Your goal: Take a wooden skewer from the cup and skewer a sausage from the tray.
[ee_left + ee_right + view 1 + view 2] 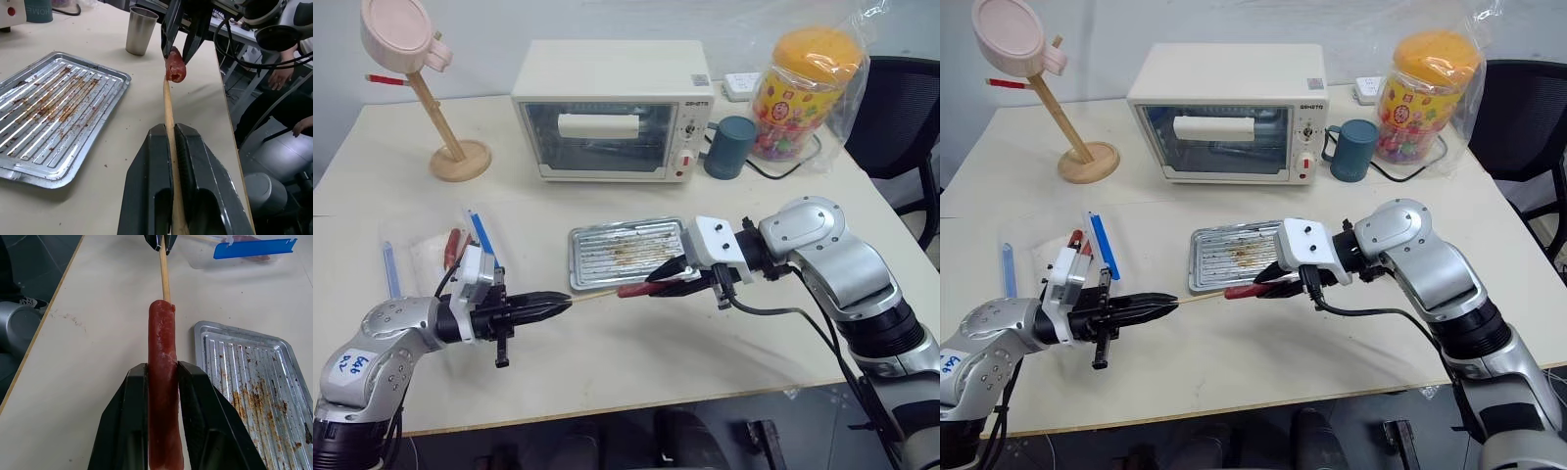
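Note:
My left gripper (563,301) is shut on the wooden skewer (592,295), which points level toward the right arm. The skewer's tip meets the near end of the dark-red sausage (641,288). My right gripper (658,284) is shut on that sausage and holds it above the table, just in front of the tray (607,257). The right wrist view shows the sausage (162,357) clamped between the black fingers, in line with the skewer (165,274). The steel cup (141,30) stands upright on the table behind the right gripper (180,44). The tray holds only grease streaks.
A white toaster oven (607,108), a teal mug (732,147) and a candy jar in a bag (808,93) stand at the back. A wooden stand (445,127) is at the back left. A plastic bag with blue sticks (460,245) lies left. A person's hand (281,78) is beyond the table edge.

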{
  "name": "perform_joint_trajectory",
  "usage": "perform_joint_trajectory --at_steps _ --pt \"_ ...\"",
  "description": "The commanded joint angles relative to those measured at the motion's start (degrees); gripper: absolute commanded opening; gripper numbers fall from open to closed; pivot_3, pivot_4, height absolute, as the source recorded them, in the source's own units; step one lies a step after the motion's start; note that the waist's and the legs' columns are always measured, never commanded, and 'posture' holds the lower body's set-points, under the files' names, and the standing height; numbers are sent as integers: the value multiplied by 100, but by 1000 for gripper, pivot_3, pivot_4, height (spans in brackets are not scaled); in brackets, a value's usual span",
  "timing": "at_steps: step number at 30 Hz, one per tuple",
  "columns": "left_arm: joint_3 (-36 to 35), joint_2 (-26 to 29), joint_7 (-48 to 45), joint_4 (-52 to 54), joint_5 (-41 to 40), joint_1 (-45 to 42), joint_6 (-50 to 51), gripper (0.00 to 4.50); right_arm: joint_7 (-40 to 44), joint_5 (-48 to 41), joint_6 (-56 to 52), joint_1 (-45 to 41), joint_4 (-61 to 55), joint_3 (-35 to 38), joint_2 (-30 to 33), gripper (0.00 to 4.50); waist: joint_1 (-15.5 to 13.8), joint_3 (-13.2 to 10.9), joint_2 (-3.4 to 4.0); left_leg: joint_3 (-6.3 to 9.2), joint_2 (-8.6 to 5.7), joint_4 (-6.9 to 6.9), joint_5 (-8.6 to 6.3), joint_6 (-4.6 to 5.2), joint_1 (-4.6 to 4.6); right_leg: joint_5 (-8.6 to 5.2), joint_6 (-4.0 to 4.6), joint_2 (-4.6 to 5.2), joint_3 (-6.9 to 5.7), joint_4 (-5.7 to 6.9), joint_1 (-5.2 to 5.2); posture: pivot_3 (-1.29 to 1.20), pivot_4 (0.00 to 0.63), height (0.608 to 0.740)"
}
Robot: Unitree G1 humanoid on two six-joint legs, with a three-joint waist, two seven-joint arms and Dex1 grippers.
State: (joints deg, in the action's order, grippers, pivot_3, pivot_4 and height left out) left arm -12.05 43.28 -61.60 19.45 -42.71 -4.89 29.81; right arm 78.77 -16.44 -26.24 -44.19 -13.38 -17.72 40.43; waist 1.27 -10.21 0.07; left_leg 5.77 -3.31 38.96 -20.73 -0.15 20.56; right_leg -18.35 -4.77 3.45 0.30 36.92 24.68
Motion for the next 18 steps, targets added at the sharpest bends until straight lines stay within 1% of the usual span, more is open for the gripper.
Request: perform_joint_trajectory --at_steps 1,12,18 --pt "16 -41 9 86 16 -74 -101 0 56 -23 92 -79 -100 5 17 901 1 0 0 0 0 0 0 0 0 0 0 0 1 0 0 0 150 740" --pt "115 -100 27 65 58 -150 -114 0 42 -28 44 -90 -143 -20 -19 901 1 0 0 0 0 0 0 0 0 0 0 0 0 0 0 0 150 740" --pt "-41 -2 -15 33 88 1 -150 0 78 -20 54 -69 -148 -12 35 901 1 0 0 0 0 0 0 0 0 0 0 0 0 0 0 0 150 740"
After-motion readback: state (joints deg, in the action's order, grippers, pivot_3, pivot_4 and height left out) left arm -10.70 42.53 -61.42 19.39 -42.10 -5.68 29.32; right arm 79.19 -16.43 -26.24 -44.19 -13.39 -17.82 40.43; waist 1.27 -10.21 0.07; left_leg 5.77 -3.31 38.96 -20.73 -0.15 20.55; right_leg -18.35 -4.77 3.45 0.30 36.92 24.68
